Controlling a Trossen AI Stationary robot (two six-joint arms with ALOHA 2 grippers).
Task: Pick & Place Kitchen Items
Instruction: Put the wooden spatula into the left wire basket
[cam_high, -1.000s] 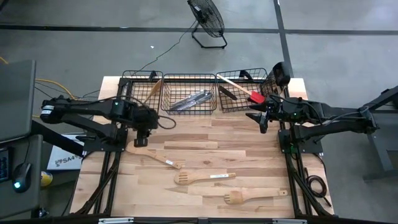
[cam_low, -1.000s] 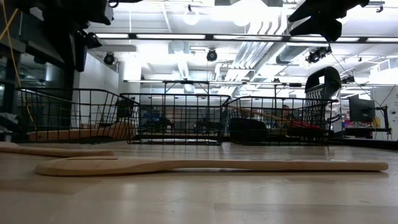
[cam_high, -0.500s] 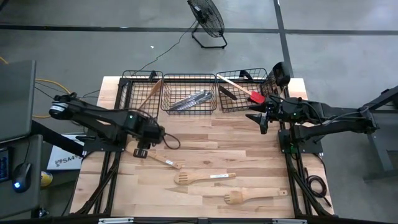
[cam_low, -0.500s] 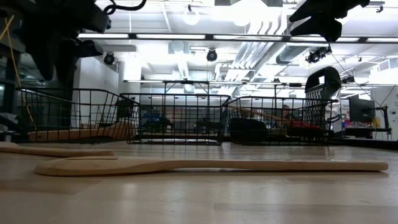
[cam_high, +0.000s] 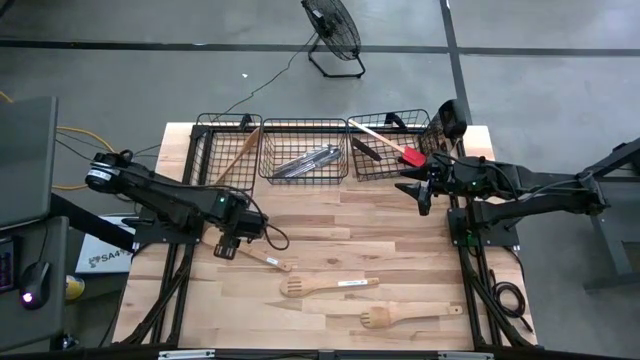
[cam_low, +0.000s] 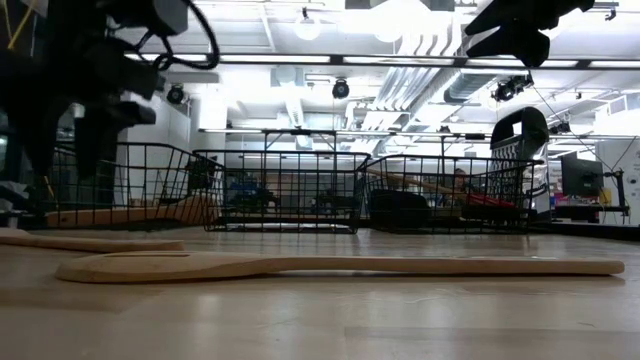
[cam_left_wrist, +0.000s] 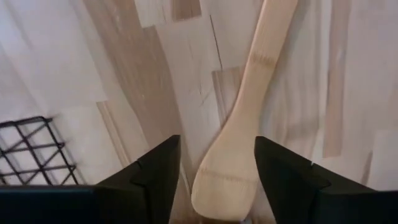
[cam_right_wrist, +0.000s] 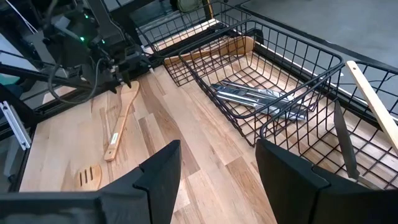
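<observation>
Across the far edge of the worktop (cam_high: 330, 215) sit 3 black wire baskets: left basket (cam_high: 222, 140) w/ a pale wooden utensil leaning inside, middle basket (cam_high: 303, 148) w/ silver metal cutlery (cam_high: 307, 160), right basket (cam_high: 390, 143) w/ a red-headed spatula (cam_high: 385, 140) propped across its rim plus a black-handled tool (cam_high: 363, 152)

L arm reaches in from the left edge; left gripper (cam_high: 226, 247) is low over the left part of the worktop, fingers apart, straddling the broad end of a wooden spoon (cam_high: 250, 252) – wrist view shows a dark finger (cam_left_wrist: 158, 171) either side of the spoon head, not closed on it. Spoon lies flat, handle running toward the worktop's middle

R arm waits by the right edge near the far right corner; right gripper (cam_high: 420, 192) hangs clear above the wood just in front of the right basket, fingers apart, nothing betw them

Nearer the front edge: a slotted wooden spatula (cam_high: 328, 286) lies flat about mid-worktop, and a 2nd slotted wooden spatula (cam_high: 410, 317) lies flat closer to the front right corner. Both well apart from either gripper. Low view shows one long wooden utensil lying flat in the foreground, baskets behind
</observation>
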